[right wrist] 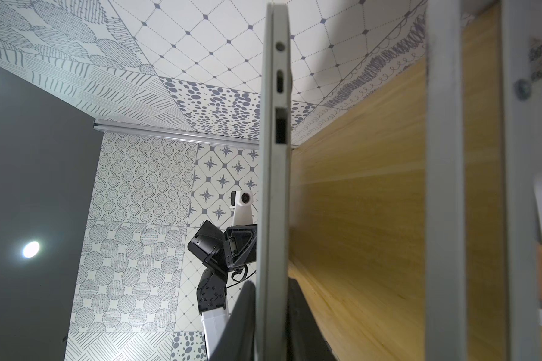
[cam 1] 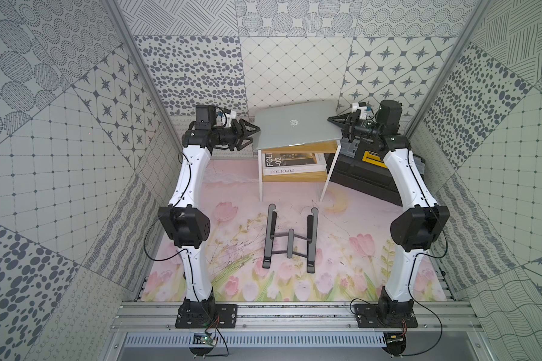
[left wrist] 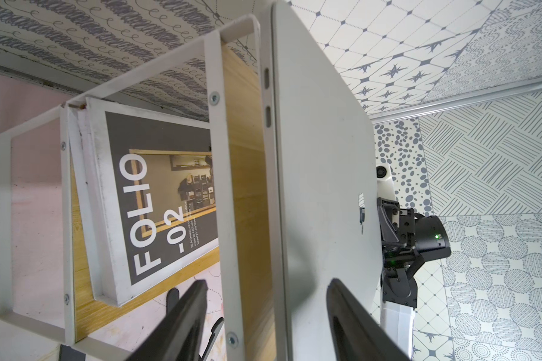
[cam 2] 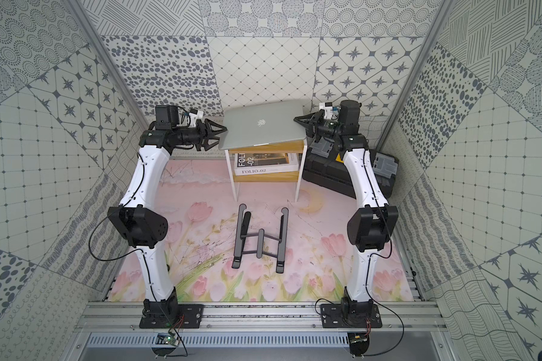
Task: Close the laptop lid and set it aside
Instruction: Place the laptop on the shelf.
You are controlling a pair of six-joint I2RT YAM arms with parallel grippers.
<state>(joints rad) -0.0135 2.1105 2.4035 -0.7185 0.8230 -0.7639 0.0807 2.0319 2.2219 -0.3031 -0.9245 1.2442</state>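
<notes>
The silver laptop [cam 1: 307, 131] [cam 2: 273, 131] lies on the yellow shelf top [cam 1: 313, 147] with the laptop lid [cam 1: 293, 122] closed, logo up. Its right end is raised slightly off the wood. My right gripper [cam 1: 334, 123] [right wrist: 272, 283] is shut on the laptop's [right wrist: 274, 187] right edge, one finger on each face. At the left edge my left gripper [cam 1: 254, 135] [left wrist: 268, 283] is open. One of its fingers hangs over the lid [left wrist: 319, 156], the other sits below the shelf top [left wrist: 244, 156]; neither touches.
A white-framed shelf holds a FOLIO-02 book [cam 1: 291, 164] on its lower level. A dark grey folding stand [cam 1: 290, 239] lies on the floral mat in front. A black and yellow toolbox [cam 1: 363, 178] sits right of the shelf, under my right arm.
</notes>
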